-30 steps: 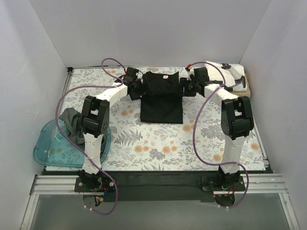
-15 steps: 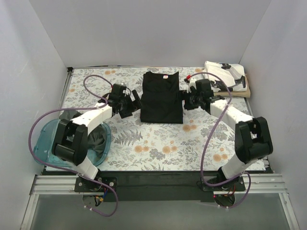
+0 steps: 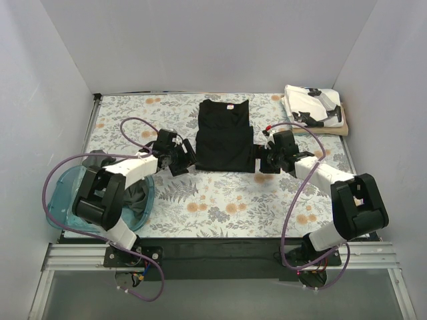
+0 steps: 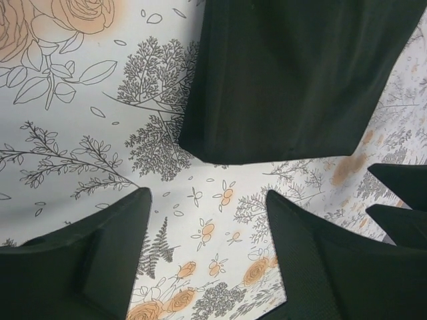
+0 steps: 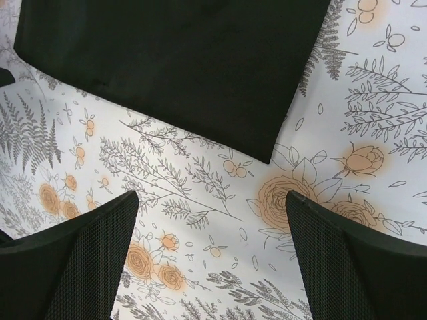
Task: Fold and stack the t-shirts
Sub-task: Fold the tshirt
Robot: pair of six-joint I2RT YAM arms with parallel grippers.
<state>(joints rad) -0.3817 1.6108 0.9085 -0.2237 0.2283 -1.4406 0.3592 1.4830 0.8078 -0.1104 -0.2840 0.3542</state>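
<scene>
Black t-shirt (image 3: pixel 225 137) lies folded flat on floral surface (image 3: pixel 220 200). Left pincer (image 3: pixel 189 160) and right pincer (image 3: pixel 260 160) both released, just beside its near corners.

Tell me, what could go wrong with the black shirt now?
The open left fingers and right fingers hover by the near corners of the black t-shirt, holding nothing. They might pinch only the top layer, so the folded-in sides could fall open. If one arm lifts faster than the other, the fold may go crooked.
</scene>
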